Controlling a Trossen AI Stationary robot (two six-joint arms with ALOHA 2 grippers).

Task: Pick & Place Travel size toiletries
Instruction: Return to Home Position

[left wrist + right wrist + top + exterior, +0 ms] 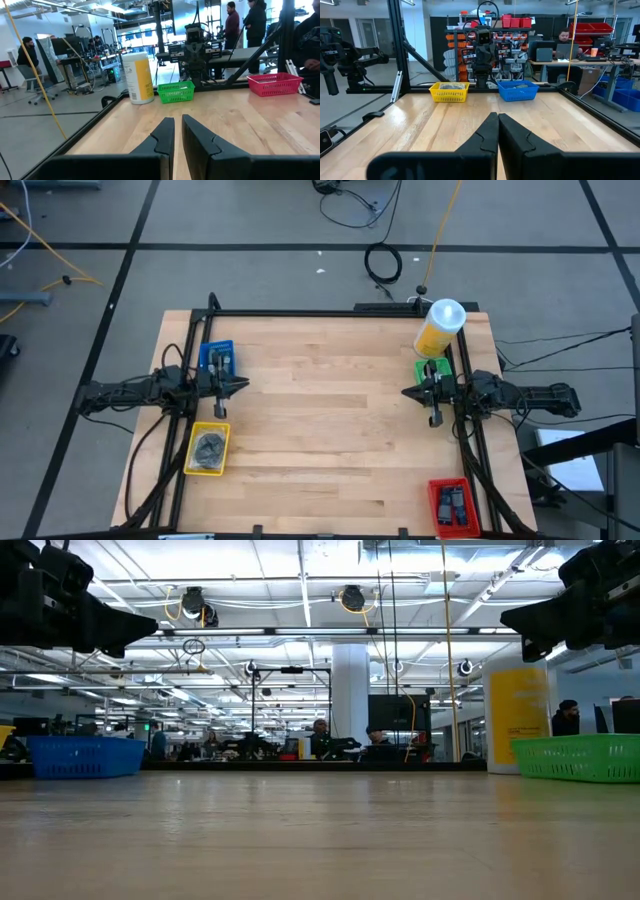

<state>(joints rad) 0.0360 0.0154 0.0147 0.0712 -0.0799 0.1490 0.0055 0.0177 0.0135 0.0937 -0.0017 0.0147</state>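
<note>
The travel size toiletries (218, 361) lie in the blue bin (217, 358) at the table's left side, as small pale pieces. In the right wrist view the blue bin (518, 90) shows only a grey heap above its rim. My left gripper (243, 387) hovers shut above the table just right of that bin, pointing toward the table's right; its fingers (177, 122) hold nothing. My right gripper (407, 392) hovers shut at the right side beside the green bin (432, 370), pointing left; its fingers (497, 117) hold nothing.
A yellow bin (208, 448) with dark bundles stands near the left edge, and a red bin (451, 502) with black gadgets at the near right corner. A white and yellow canister (440, 327) stands behind the green bin. Bare wood (325, 410) spans the table's middle. People are in the room beyond.
</note>
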